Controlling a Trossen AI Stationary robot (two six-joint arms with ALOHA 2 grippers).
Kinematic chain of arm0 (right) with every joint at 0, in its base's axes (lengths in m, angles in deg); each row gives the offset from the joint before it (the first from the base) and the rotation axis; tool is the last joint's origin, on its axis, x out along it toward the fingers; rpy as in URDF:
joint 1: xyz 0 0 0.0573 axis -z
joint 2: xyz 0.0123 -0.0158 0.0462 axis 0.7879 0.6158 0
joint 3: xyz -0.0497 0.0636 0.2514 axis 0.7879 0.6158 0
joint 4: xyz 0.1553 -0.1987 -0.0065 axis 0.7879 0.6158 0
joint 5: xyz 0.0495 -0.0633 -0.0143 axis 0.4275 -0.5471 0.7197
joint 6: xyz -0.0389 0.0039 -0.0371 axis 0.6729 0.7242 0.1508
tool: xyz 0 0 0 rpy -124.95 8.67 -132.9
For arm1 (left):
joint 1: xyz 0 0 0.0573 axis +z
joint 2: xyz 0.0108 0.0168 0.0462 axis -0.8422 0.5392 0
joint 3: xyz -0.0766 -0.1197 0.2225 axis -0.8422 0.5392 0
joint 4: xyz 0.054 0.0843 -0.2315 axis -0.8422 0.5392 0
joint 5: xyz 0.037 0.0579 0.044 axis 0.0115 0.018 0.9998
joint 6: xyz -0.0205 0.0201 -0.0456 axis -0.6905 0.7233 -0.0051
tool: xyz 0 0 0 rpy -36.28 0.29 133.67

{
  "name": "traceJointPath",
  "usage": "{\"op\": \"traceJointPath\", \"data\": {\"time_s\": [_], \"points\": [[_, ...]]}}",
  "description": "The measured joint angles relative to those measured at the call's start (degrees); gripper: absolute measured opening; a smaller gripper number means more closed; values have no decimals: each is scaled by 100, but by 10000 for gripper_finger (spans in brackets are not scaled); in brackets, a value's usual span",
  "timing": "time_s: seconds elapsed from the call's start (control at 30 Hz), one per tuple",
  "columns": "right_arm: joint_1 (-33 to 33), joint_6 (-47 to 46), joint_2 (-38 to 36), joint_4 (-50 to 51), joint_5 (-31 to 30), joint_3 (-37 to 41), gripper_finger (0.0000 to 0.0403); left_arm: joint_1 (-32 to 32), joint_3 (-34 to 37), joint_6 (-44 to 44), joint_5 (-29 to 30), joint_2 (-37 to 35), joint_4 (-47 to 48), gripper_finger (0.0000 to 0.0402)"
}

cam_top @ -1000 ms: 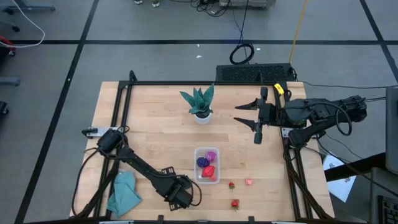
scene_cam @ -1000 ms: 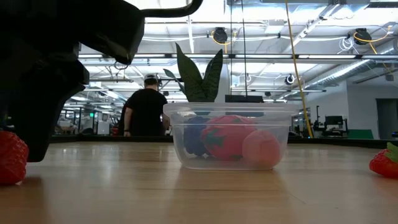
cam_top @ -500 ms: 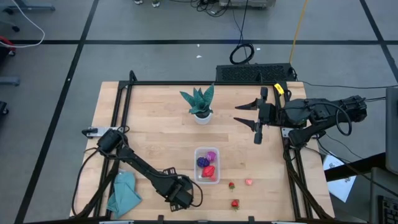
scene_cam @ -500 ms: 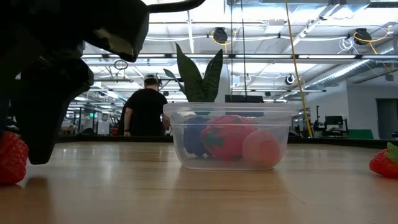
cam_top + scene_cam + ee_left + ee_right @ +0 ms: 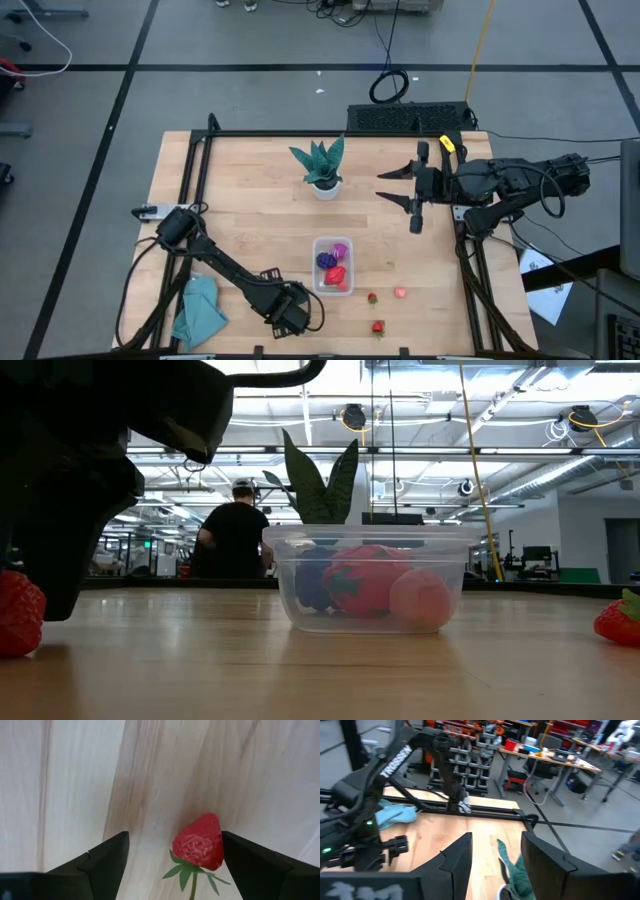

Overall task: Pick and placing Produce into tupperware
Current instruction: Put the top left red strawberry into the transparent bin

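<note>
left wrist view: fingers [image 5: 100,862] spread wide around a red strawberry [image 5: 199,843] lying on bare bench [image 5: 75,785], the right one touching it. left gripper [image 5: 290,312] low near the front edge, beside the tupperware [image 5: 333,264] with fruit inside. three loose pieces [image 5: 399,293] right of it. right gripper [image 5: 415,190] raised, fingers partly apart, pinching nothing. strawberry cut off in low view.

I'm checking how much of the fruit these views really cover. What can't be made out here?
- High view: the strawberry between the open left gripper jaws is hidden under the arm's wrist.
- Low view: fruits deep in the tupperware overlap; the count is unclear.
- Low view: the edge strawberry is cut off by the frame.
- High view: the loose fruits are too small to show fine detail.
</note>
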Motion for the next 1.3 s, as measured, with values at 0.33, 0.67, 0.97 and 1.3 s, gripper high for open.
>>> {"op": "traceJointPath", "data": {"time_s": [0.33, 0.67, 0.97, 1.3], "points": [[-1, -79, 0, 0, 58, 0, 160, 0, 0, -12, -4, 0, 0, 301], [-2, -79, 0, -2, 60, 0, 160, 0, 0, -24, -22, 0, -52, 226], [-2, -79, 0, -2, 60, 0, 160, 0, 0, -82, -48, 0, -50, 177], [-2, -79, 0, -3, 59, 0, 160, 0, 0, -95, -48, -2, -50, 143]]}}
